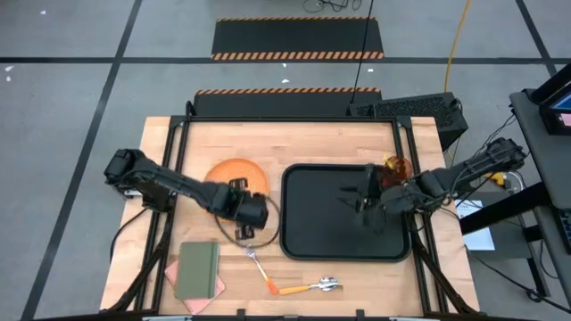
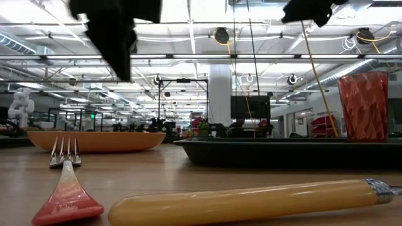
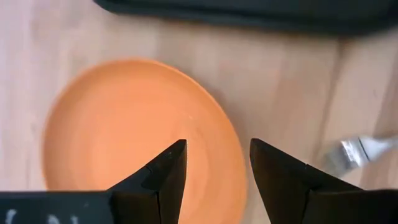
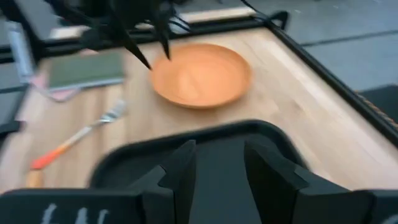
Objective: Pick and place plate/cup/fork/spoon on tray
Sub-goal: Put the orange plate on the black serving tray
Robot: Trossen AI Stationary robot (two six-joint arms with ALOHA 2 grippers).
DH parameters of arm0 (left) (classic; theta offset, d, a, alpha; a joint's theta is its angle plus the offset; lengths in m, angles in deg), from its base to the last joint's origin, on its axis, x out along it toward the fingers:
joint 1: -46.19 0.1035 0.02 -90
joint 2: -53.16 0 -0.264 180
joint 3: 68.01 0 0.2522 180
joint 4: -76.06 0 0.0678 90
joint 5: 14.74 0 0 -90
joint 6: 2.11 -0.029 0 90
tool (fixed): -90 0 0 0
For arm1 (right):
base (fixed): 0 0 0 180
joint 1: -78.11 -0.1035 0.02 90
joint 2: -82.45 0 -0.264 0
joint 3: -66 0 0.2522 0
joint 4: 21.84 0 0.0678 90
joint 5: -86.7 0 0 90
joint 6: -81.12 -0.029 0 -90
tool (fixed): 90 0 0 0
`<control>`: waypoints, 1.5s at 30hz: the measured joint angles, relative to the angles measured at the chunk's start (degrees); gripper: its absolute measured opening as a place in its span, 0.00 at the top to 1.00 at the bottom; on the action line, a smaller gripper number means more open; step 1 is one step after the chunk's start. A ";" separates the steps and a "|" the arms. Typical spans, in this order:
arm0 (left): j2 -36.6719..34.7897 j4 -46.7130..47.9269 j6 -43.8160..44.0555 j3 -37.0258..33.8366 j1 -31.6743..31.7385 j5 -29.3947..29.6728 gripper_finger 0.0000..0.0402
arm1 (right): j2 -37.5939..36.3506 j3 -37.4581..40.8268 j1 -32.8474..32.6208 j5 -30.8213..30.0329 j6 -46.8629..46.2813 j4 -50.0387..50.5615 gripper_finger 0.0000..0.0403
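Observation:
The round orange plate lies flat on the wooden table, left of the black tray. My left gripper is open and hangs above the plate's near right edge, touching nothing. My right gripper is open and empty above the tray's right half. The amber cup stands upright at the tray's far right corner. The fork and the spoon lie on the table near the front edge.
A green notebook lies on a pink cloth at the near left. The fork's tines point toward the plate. In the low view the spoon's handle lies across the front. Bare wood shows between the plate and the tray.

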 joint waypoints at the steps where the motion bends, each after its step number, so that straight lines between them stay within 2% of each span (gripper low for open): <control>1: 0.00 -0.61 0.09 -1.26 -1.14 -0.02 0.55 | 0.54 0.00 -0.91 0.02 0.03 -1.33 0.68; 7: 0.02 -7.71 0.67 -9.62 -5.85 1.75 0.53 | 2.44 0.00 -3.72 -0.17 1.82 -4.66 0.68; 13: 0.04 -13.50 4.29 -15.62 -6.64 8.11 0.41 | 2.44 0.00 -3.39 -1.64 2.66 -4.65 0.68; 19: 0.04 -21.11 4.59 -20.54 -6.22 7.92 0.29 | 2.42 0.00 -3.34 -1.79 4.36 -4.64 0.68; 23: 0.04 -24.44 4.71 -22.09 -6.22 7.91 0.29 | 2.42 0.00 -3.34 -1.79 5.44 -4.64 0.68; 28: 0.04 -29.07 4.69 -24.35 -6.20 7.85 0.39 | 2.42 0.00 -3.34 -1.79 5.84 -4.64 0.68; 36: 0.07 -30.95 4.20 -26.73 -6.20 6.29 0.62 | 2.42 0.00 -3.34 -1.80 5.86 -4.64 0.68; 45: 0.07 -31.01 -5.96 -26.86 -5.55 4.96 0.89 | 2.42 0.00 -3.34 -1.80 6.73 -4.64 0.68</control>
